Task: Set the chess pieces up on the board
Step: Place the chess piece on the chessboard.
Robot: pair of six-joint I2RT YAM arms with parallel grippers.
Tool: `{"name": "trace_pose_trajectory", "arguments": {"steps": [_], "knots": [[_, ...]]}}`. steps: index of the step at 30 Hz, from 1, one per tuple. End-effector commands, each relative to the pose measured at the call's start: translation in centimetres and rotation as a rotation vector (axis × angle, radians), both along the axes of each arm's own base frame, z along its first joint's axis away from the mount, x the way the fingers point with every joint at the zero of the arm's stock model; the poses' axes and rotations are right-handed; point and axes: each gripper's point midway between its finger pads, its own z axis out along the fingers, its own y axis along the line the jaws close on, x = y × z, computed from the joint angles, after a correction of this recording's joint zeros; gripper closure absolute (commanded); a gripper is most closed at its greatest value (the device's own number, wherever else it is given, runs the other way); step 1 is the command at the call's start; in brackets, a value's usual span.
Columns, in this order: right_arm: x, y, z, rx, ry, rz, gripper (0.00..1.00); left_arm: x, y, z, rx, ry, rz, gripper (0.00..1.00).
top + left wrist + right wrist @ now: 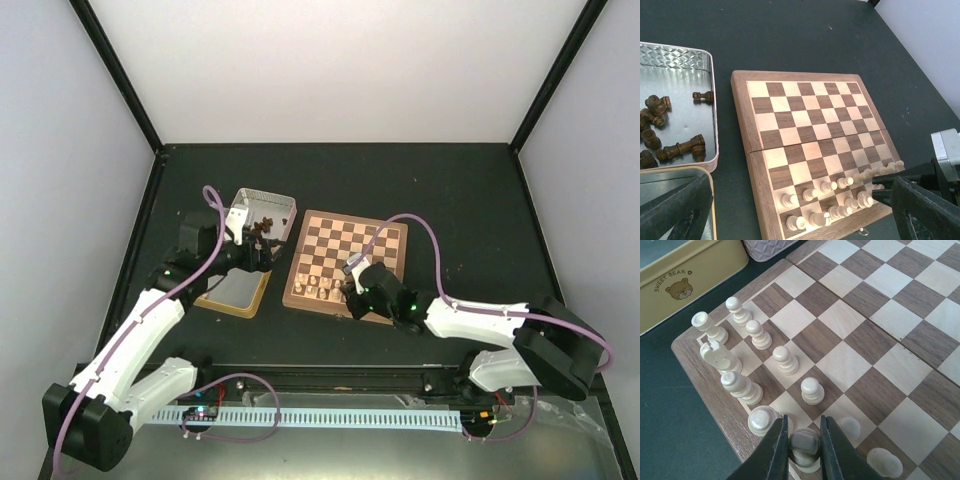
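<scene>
This looks like a robotics lab test cell: plain white panels (340,70) framed by black struts (115,72) close off the dark desk (450,190) beyond and to both sides of the left gripper (268,252) and right gripper (345,285). Behind them run a slotted cable duct (330,417) and purple cables (240,376).

Top external: high overhead, tilted forward, far.
Left wrist: oblique across board (810,120), mid-range.
Right wrist: close, steep, on board corner.
Shared: board, all three.
</scene>
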Motion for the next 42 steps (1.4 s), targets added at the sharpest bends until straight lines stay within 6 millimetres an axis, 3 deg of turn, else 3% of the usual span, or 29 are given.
{"name": "trace_pose_trajectory", "arguments": {"steps": [1,8,15,23,38,42], "knots": [[0.2,0.6,0.5,0.027,-0.034,0.014,0.84,0.4,-0.2,1.2,-0.026,-0.023,-0.005,0.01],[0.0,-0.2,1.1,0.019,-0.041,-0.002,0.68,0.5,-0.2,1.1,-0.031,-0.018,-0.005,0.01],[-0.4,-0.9,3.2,0.050,-0.060,-0.006,0.67,0.6,-0.2,0.8,-0.030,-0.003,-0.006,0.01],[-0.2,-0.1,3.2,0.022,0.000,-0.012,0.68,0.7,-0.1,0.5,-0.030,0.011,-0.005,0.01],[0.4,1.0,1.4,-0.033,0.060,-0.020,0.77,0.6,-0.1,0.2,-0.030,0.030,-0.009,0.01],[0.2,0.8,0.8,-0.054,0.078,-0.019,0.85,0.7,-0.1,0.1,-0.031,0.034,-0.009,0.01]]}}
